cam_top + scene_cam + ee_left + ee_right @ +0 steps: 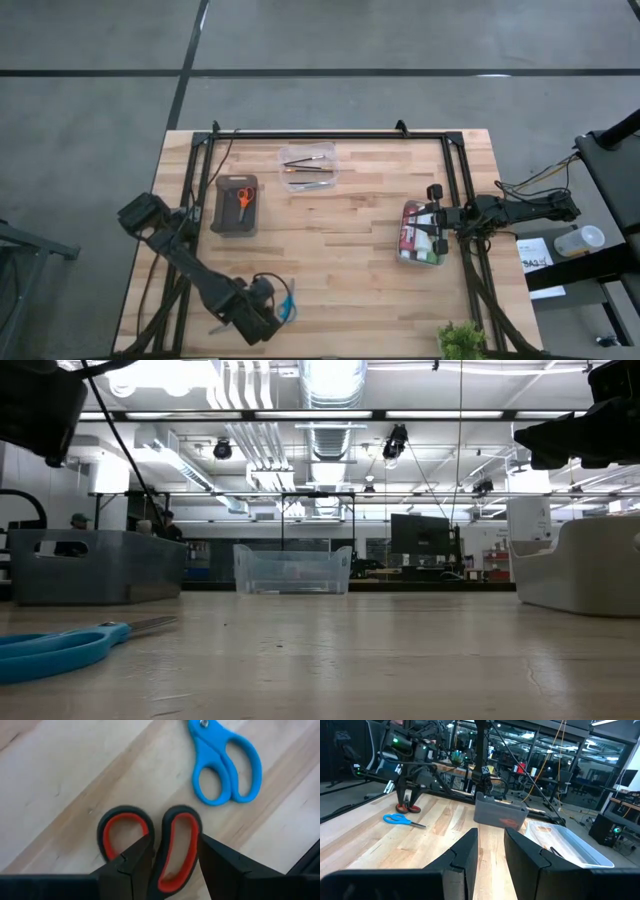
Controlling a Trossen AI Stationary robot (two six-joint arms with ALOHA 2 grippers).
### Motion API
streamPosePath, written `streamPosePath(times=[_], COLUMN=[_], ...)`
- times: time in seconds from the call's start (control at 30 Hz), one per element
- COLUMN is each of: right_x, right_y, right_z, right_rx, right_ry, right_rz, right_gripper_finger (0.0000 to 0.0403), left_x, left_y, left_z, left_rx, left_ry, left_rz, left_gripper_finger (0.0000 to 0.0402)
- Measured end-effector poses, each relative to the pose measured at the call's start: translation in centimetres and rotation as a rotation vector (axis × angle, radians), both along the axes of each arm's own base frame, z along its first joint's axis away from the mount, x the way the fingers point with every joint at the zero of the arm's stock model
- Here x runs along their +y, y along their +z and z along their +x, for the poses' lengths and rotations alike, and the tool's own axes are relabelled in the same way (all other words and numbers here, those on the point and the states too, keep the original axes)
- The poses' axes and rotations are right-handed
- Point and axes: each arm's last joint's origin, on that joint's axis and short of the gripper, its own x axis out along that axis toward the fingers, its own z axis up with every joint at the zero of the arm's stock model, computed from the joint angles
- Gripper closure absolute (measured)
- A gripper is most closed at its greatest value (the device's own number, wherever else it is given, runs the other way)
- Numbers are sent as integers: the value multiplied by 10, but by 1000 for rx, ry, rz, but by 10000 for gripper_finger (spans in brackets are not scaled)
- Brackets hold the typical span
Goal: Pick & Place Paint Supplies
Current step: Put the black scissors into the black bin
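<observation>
Brushes (308, 166) show from above: thin and long-handled, they lie in a clear tub (326, 150) at the desk's (340, 270) far middle, long axes running side to side. The paint bottles (412, 240) sit in a clear bin at the desk's right, beneath your right gripper (490, 834), whose jaws stand narrowly apart and empty. Your left wrist view shows the left gripper (175, 845), with its jaws clasping one oval loop of the red-handled scissors (112, 837), beside smooth blue scissors (210, 755).
</observation>
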Motion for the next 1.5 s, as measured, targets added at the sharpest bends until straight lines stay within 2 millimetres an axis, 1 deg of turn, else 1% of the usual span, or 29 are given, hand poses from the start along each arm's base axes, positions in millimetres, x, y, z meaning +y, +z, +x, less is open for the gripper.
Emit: streamPosePath(times=[0.17,0.37,0.57,0.83,1.0,1.23,1.43,1.5], right_x=[0,0,0,0,0,0,0,0], right_y=[0,0,0,0,0,0,0,0], right_z=[0,0,0,0,0,0,0,0], right_rx=[0,0,-2,-1,-1,-1,-1,-1], right_ry=[0,0,0,0,0,0,0,0], right_rz=[0,0,0,0,0,0,0,0], right_gripper_finger=[312,312,312,312,312,312,312,312], left_x=[-1,-3,-4,2,7,15,17,17], left_y=[-1,-15,-17,-17,-18,-18,-18,-18], left_z=[-3,-2,-2,-7,-9,-9,-9,-10], left_rx=[11,56,72,114,150,179,169,170], left_ry=[-9,-48,-50,72,230,548,815,874], left_rz=[12,30,30,69,83,71,30,17], left_gripper_finger=[239,239,239,239,239,239,239,239])
